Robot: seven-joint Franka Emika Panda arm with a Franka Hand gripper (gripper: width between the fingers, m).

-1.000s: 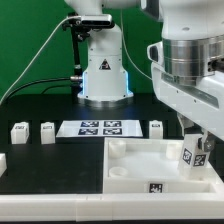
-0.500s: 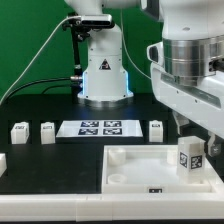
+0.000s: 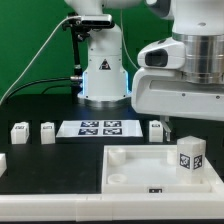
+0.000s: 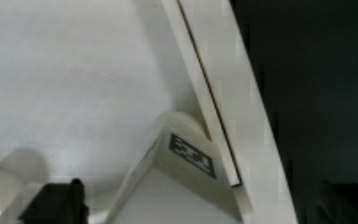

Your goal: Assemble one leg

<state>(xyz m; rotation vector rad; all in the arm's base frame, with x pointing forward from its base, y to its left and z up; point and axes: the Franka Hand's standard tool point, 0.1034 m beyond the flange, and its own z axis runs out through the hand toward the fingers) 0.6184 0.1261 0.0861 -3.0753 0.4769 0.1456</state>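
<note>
A white leg [image 3: 190, 158] with a black-and-white tag stands upright in the white tray [image 3: 140, 165], at its corner on the exterior view's right. The arm's hand [image 3: 185, 85] hangs above it, apart from it; a fingertip shows in the exterior view. In the wrist view my gripper [image 4: 202, 205] is open, with two dark fingertips [image 4: 55, 200] low in the picture and nothing between the jaws. The leg's tagged face [image 4: 194, 152] shows against the tray's rim [image 4: 220, 80].
Four more white legs stand on the black table: three at the exterior view's left [image 3: 18, 131] [image 3: 47, 130] and one [image 3: 156, 128] behind the tray. The marker board [image 3: 100, 127] lies between them. The robot base [image 3: 103, 70] stands behind.
The gripper, which was down around the leg at the tray's corner, has let it go. The leg stays standing in the tray.
</note>
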